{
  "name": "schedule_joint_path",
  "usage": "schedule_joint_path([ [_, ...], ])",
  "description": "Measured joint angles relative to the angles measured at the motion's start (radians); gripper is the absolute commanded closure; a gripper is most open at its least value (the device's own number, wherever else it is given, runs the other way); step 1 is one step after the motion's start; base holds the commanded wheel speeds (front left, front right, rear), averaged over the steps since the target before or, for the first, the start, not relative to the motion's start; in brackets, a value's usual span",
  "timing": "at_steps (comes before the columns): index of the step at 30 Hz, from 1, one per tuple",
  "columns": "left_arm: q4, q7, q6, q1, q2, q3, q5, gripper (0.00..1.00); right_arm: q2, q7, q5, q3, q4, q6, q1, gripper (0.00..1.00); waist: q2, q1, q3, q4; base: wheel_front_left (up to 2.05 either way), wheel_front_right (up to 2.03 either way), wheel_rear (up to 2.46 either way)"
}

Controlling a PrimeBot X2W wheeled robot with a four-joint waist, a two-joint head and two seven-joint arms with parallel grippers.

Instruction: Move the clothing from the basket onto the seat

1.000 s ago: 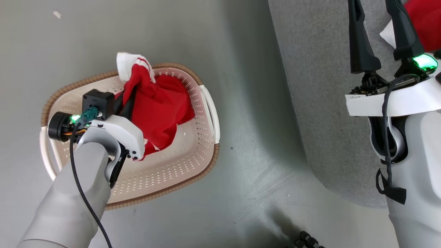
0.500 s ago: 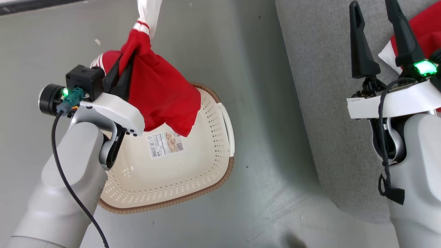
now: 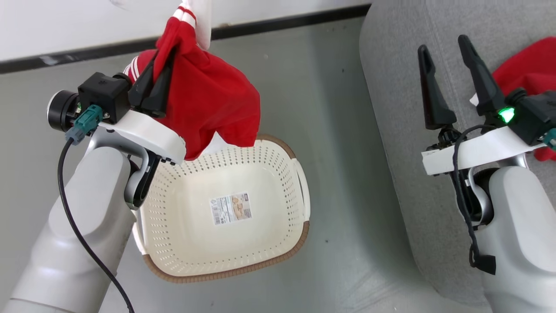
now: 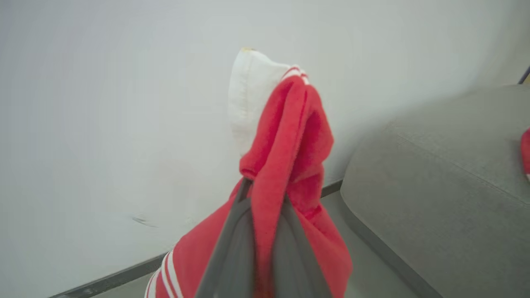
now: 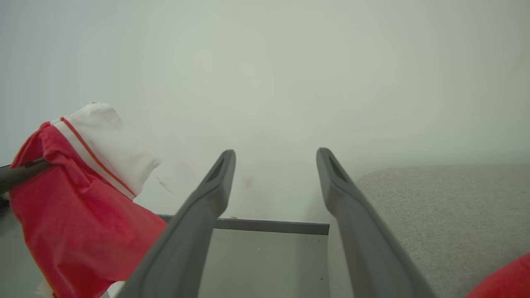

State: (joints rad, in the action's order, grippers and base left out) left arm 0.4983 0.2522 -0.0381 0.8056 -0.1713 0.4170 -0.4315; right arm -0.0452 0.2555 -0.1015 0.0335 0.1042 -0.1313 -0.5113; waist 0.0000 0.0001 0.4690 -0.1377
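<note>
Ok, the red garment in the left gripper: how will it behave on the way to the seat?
Probably floppy: the red garment drapes in folds below the left gripper, so it may swing and trail. It looks light, held by one pinch. Its lower edge hangs near the basket rim and could brush it.

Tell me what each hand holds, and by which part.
The left hand pinches the red garment at a bunched fold near its white cuff. The right hand is open, empty.
</note>
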Motion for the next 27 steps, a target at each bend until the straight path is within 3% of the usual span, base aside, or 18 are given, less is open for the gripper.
schedule_joint_path([
  [15,-0.018,-0.005,-0.028,-0.058,0.007,0.041,-0.007,1.00,-0.013,0.000,0.037,0.084,0.090,0.000,0.060,0.00,0.0000,0.0000,-0.160,0.047,0.00,0.00,0.00],
  [27,-0.057,-0.067,-0.052,-0.100,0.060,0.127,-0.012,1.00,-0.099,0.000,0.035,0.277,0.211,0.000,0.061,0.00,0.0000,0.0000,-0.294,0.092,0.00,0.00,0.00],
])
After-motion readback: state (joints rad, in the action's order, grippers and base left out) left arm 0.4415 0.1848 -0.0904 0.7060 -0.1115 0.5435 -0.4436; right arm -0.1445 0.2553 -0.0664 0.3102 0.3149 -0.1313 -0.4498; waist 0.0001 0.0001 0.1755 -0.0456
